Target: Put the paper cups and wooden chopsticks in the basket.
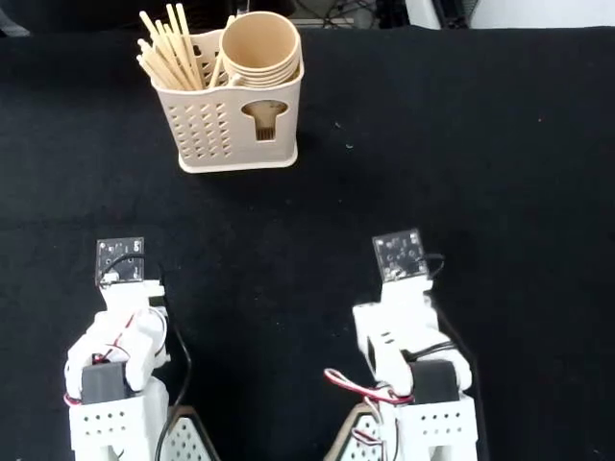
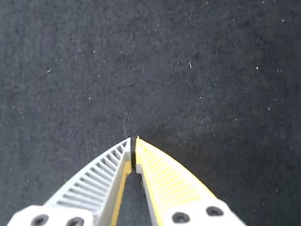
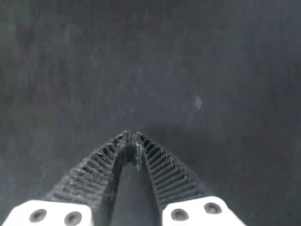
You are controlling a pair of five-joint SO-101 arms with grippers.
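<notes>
A cream perforated basket (image 1: 235,130) stands at the back left of the black table. A stack of paper cups (image 1: 260,50) sits in its right part, and several wooden chopsticks (image 1: 168,50) stand in its left part. Both arms are folded back near the table's front edge, far from the basket. My left gripper (image 2: 133,140) is shut, its white and yellow fingertips touching over bare black cloth. My right gripper (image 3: 131,136) is shut too, with nothing between its dark fingers.
The black cloth (image 1: 432,144) covers the whole table. The left arm's base (image 1: 115,384) and the right arm's base (image 1: 413,384) stand at the front edge. Cables and equipment lie beyond the table's far edge.
</notes>
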